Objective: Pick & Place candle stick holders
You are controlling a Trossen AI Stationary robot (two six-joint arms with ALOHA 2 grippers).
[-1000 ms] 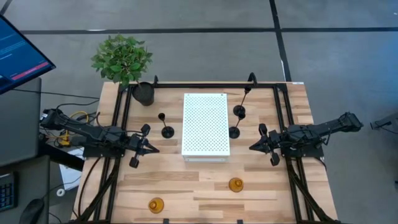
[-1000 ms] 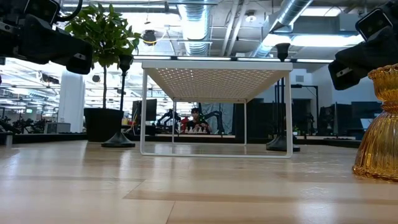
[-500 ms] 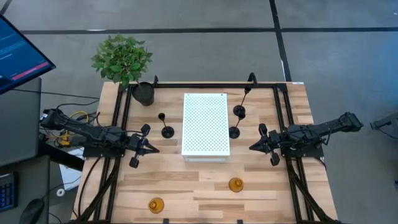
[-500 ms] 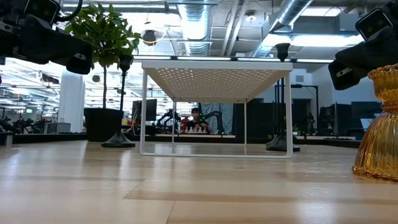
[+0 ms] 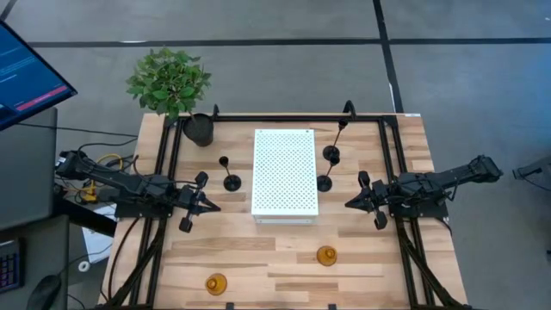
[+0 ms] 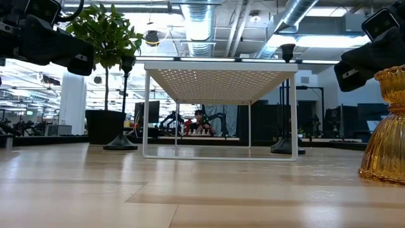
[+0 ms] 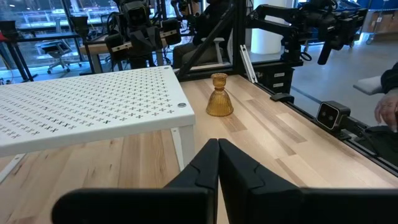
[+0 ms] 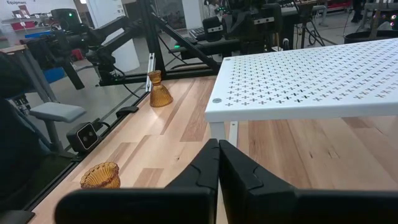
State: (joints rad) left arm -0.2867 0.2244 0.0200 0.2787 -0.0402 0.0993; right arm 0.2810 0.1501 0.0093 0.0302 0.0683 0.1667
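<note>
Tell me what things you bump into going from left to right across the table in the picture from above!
Left gripper → black candle holder → white rack → the two black candle holders beside its right edge → right gripper.

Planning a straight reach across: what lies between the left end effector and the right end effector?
In the high view, the white perforated rack stands between the left end effector and the right end effector, both shut; black candle holders stand either side of it.
</note>
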